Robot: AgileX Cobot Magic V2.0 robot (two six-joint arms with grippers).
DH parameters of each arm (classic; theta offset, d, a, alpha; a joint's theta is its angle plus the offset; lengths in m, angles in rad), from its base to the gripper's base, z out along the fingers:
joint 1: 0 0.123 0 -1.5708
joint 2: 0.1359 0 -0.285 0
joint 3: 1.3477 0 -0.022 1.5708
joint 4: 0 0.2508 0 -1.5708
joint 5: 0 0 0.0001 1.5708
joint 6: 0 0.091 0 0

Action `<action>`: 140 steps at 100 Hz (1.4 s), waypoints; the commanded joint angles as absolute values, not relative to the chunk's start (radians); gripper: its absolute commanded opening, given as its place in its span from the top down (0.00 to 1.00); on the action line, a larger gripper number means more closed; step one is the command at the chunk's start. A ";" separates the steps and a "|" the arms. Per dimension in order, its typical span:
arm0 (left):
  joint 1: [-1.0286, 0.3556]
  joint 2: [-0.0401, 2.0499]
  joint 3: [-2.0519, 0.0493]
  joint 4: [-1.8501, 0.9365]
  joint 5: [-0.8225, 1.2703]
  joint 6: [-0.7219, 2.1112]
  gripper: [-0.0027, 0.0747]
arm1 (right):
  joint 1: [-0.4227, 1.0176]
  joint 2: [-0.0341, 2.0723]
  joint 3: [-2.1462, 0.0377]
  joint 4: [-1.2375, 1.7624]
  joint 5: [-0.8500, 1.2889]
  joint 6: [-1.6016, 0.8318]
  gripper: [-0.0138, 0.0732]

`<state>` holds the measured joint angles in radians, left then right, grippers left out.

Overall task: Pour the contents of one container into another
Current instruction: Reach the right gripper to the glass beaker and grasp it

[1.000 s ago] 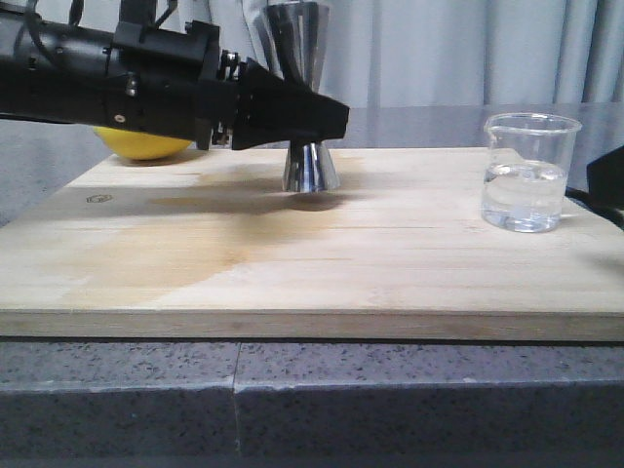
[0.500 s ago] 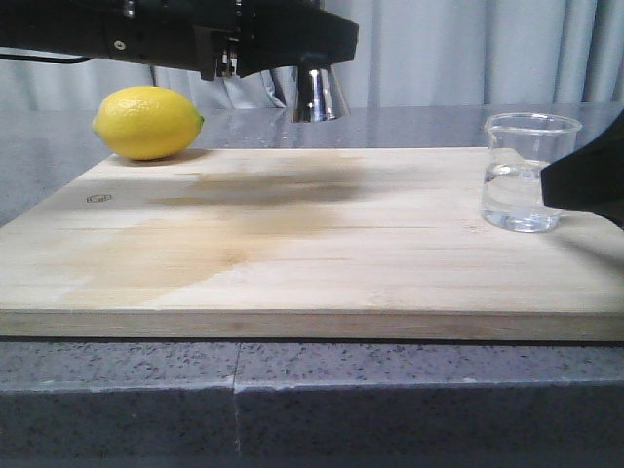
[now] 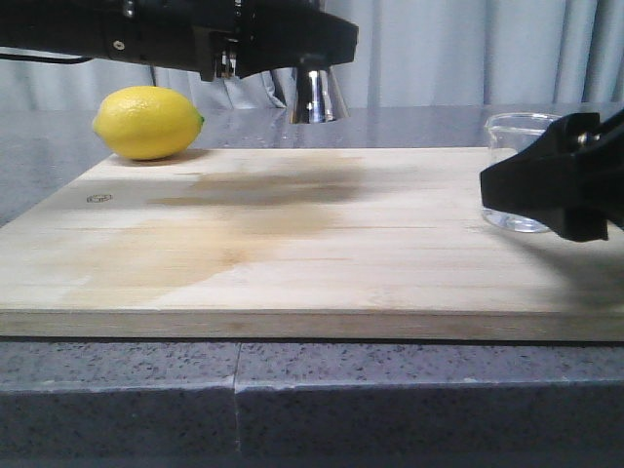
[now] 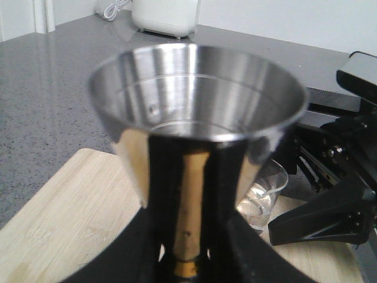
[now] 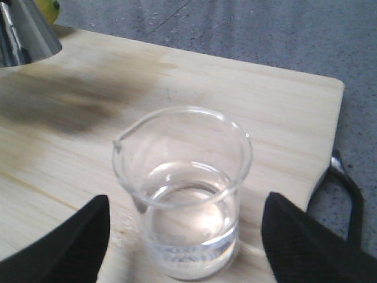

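A: At the upper middle of the front frame, we see only the lower cone of the jigger (image 3: 314, 96); the frame's top edge cuts off the upper one, with the left gripper (image 3: 327, 39) clamped on its waist and holding it above the board (image 3: 292, 244).

B: At right centre, the right gripper (image 3: 497, 185) covers most of the beaker (image 3: 515, 127). In the wrist view its fingers (image 5: 70, 236) stand spread on either side of the glass, apart from it. The beaker stands on the board, partly full.

A: We see both arms reaching in level. The lemon (image 3: 148, 122) lies upper left.
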<state>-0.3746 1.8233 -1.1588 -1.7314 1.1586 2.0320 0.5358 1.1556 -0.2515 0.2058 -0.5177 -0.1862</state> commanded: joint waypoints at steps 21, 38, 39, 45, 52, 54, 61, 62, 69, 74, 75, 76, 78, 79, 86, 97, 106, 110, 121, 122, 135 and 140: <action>-0.376 1.768 -1.188 -1.779 1.229 2.021 0.99 | 0.535 1.222 -0.276 0.192 -0.708 -0.196 0.30; -0.376 1.768 -1.188 -1.778 1.229 2.021 0.99 | 0.535 1.240 -0.280 0.192 -0.720 -0.192 0.30; -0.376 1.768 -1.188 -1.778 1.229 2.021 0.99 | 0.535 1.241 -0.280 0.192 -0.720 -0.192 0.30; -0.376 1.768 -1.188 -1.778 1.229 2.021 0.99 | 0.535 1.251 -0.280 0.192 -0.728 -0.192 0.32; -0.376 1.768 -1.188 -1.778 1.229 2.021 0.99 | 0.535 1.265 -0.280 0.192 -0.736 -0.192 0.36; -0.376 1.768 -1.188 -1.778 1.229 2.021 0.99 | 0.535 1.268 -0.280 0.192 -0.740 -0.192 0.38; -0.376 1.768 -1.188 -1.778 1.229 2.021 0.99 | 0.536 1.279 -0.280 0.192 -0.753 -0.190 0.41; -0.376 1.768 -1.188 -1.778 1.229 2.021 0.99 | 0.536 1.282 -0.280 0.192 -0.753 -0.190 0.41; -0.376 1.768 -1.188 -1.778 1.229 2.021 0.99 | 0.536 1.284 -0.280 0.192 -0.762 -0.185 0.41; -0.376 1.768 -1.188 -1.778 1.229 2.021 0.99 | 0.536 1.284 -0.280 0.192 -0.764 -0.185 0.41; -0.376 1.768 -1.188 -1.778 1.229 2.021 0.99 | 0.536 1.284 -0.280 0.192 -0.767 -0.185 0.41; -0.376 1.768 -1.188 -1.778 1.229 2.021 0.99 | 0.536 1.284 -0.280 0.192 -0.767 -0.185 0.41; -0.376 1.768 -1.188 -1.778 1.229 2.021 0.99 | 0.536 1.284 -0.280 0.192 -0.769 -0.185 0.41; -0.376 1.768 -1.188 -1.778 1.229 2.021 0.99 | 0.536 1.284 -0.280 0.192 -0.769 -0.185 0.41; -0.376 1.768 -1.188 -1.778 1.229 2.021 0.99 | 0.536 1.284 -0.280 0.192 -0.784 -0.185 0.41; -0.376 1.768 -1.188 -1.778 1.229 2.021 0.99 | 0.536 1.284 -0.280 0.192 -0.808 -0.185 0.45; -0.376 1.768 -1.188 -1.778 1.229 2.021 0.99 | 0.536 1.284 -0.280 0.188 -0.812 -0.185 0.51; -0.376 1.768 -1.188 -1.778 1.229 2.021 0.99 | 0.536 1.284 -0.280 0.184 -0.812 -0.185 0.55; -0.376 1.768 -1.188 -1.778 1.229 2.021 0.99 | 0.536 1.284 -0.280 0.170 -0.812 -0.185 0.60; -0.376 1.768 -1.188 -1.778 1.229 2.021 0.99 | 0.536 1.284 -0.280 0.170 -0.812 -0.185 0.60; -0.376 1.768 -1.188 -1.777 1.229 2.021 0.99 | 0.536 1.284 -0.280 0.168 -0.812 -0.185 0.61; -0.376 1.768 -1.188 -1.777 1.229 2.021 0.99 | 0.536 1.284 -0.280 0.168 -0.812 -0.185 0.61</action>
<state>-0.3746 1.8233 -1.1588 -1.7098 1.1586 2.0266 0.5378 1.2980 -0.2532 0.1844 -0.7212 -0.1862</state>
